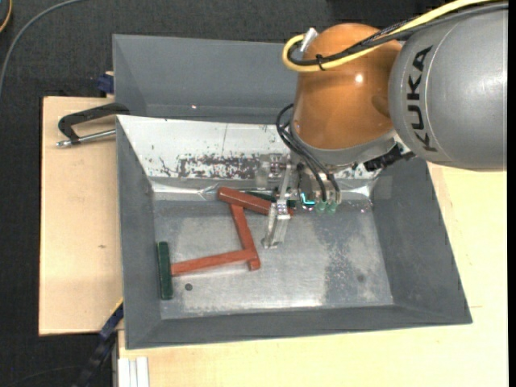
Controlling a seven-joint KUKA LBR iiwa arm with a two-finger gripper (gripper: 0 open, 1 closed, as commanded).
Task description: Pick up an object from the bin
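My gripper [279, 216] hangs below the arm's orange cover at the back middle of the bin, low over the floor. Just to its left lies a short red-brown bar [244, 200], its right end close beside the gripper. A dark green piece [261, 193] pokes out between that bar and the gripper. A second red-brown bar [244, 234] runs diagonally toward the front from under the first. It meets a third, longer one [211, 264] lying left to right. I cannot see anything held in the gripper.
A dark green bar [164, 270] lies upright along the front left of the bin floor, with a small dark bead [189, 288] beside it. The arm and its orange cover hide the back right corner. The right half of the floor is bare metal.
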